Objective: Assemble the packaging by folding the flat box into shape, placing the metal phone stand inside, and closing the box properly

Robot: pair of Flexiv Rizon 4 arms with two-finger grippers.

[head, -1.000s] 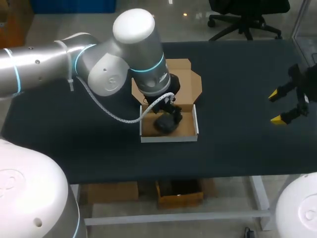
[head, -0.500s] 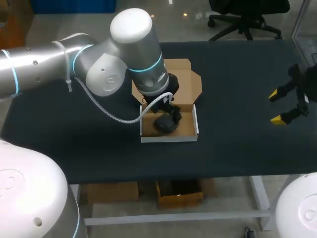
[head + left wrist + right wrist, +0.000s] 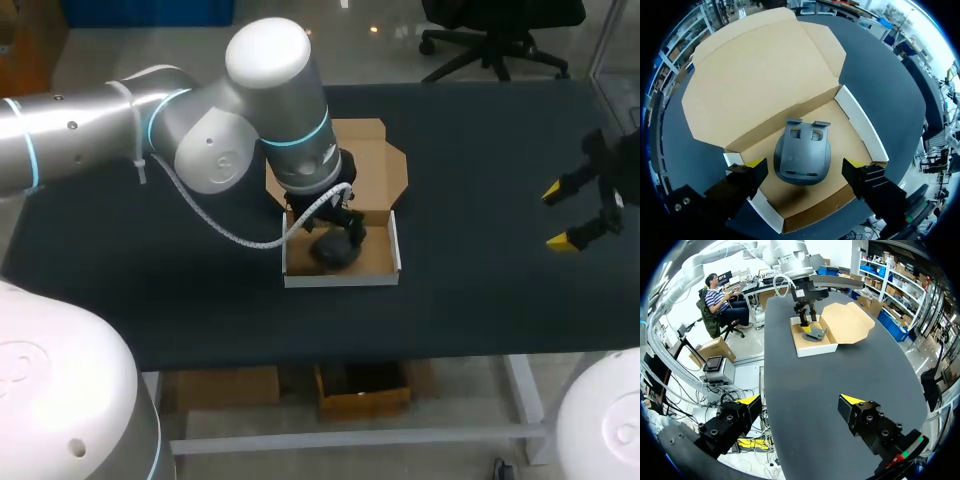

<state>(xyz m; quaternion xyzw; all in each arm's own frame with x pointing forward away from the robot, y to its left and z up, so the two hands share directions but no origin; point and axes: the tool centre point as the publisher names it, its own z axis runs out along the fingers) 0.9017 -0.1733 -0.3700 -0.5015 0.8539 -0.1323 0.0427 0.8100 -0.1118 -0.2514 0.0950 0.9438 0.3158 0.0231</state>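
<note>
A cardboard box (image 3: 340, 279) with white walls stands open mid-table, its brown lid (image 3: 378, 160) laid flat behind it. The dark metal phone stand (image 3: 335, 250) lies inside the tray. My left gripper (image 3: 338, 228) hangs just above the tray. In the left wrist view it (image 3: 805, 167) is open, one finger on each side of the stand (image 3: 802, 156), neither touching it, and the tray's white wall (image 3: 860, 125) and the lid (image 3: 760, 70) show beyond. My right gripper (image 3: 572, 215) is open and empty far to the right. Its wrist view shows the gripper (image 3: 800, 402), with the box (image 3: 812, 345) well ahead.
The black table (image 3: 480, 150) carries nothing else. Bare surface lies between the box and the right gripper. The left arm's big elbow (image 3: 250, 110) looms over the table's left half and hides part of the lid.
The left arm's elbow shifts very slightly. Its gripper stays over the box. The stand, the box and the right arm have not moved.
</note>
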